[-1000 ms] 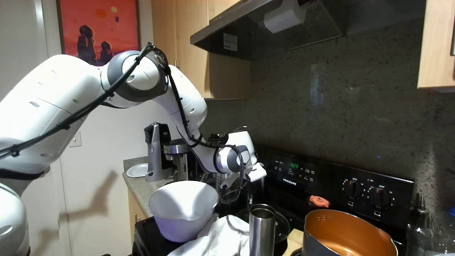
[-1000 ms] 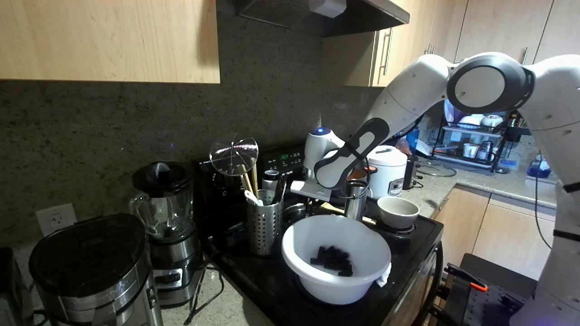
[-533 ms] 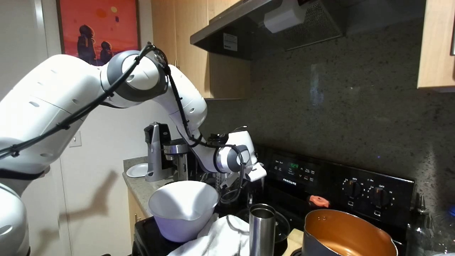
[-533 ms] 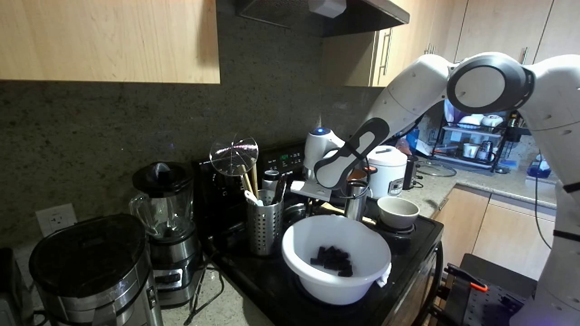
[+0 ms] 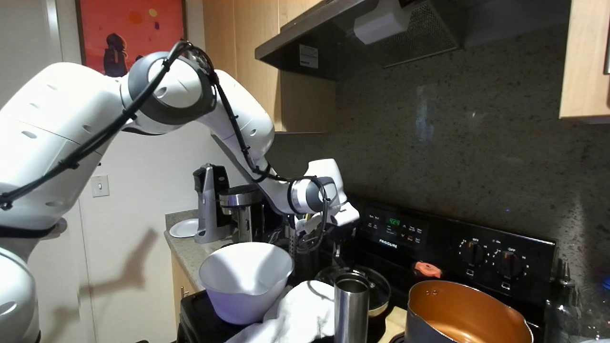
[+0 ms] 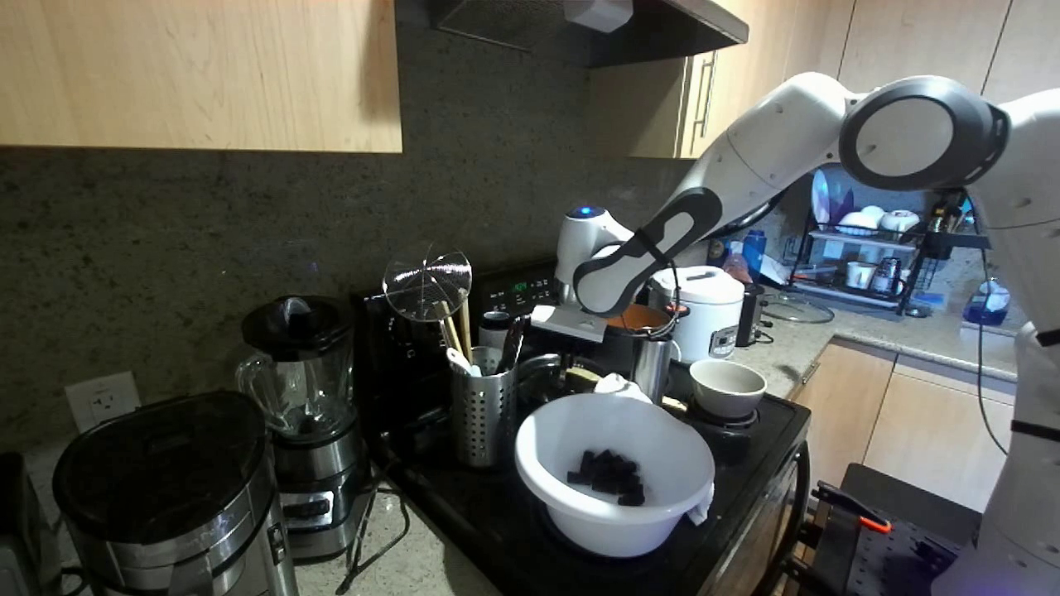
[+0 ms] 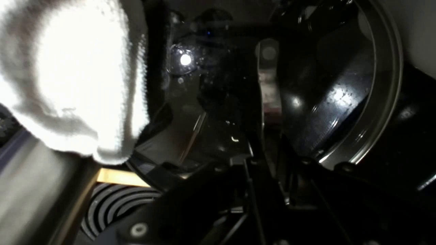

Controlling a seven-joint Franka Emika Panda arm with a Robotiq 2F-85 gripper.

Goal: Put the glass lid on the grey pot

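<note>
The glass lid [image 5: 379,290] hangs raised above the stove, behind the tall steel cylinder. It is partly hidden there and also shows in an exterior view [image 6: 537,382]. In the wrist view the lid [image 7: 385,102] fills the middle, and its strap handle [image 7: 269,85] runs between the fingers. My gripper [image 7: 267,149] is shut on this handle; the fingertips are dark and hard to make out. The gripper also shows in an exterior view [image 5: 337,252]. The grey pot [image 5: 467,309] is uncovered, its copper inside showing, to the right of the lid. It also shows behind the wrist [image 6: 642,318].
The steel cylinder [image 5: 351,309] stands between lid and camera. A white cloth [image 5: 305,309] lies beside the lid, near the white bowl [image 5: 245,281]. A utensil holder [image 6: 484,414], a small bowl [image 6: 729,387] and a rice cooker [image 6: 704,306] stand around. The range hood [image 5: 362,38] hangs above.
Over the last half second the arm and gripper have risen, and the lid has come up with them. The white cloth beside it has shifted and bulges higher. The pot has not moved.
</note>
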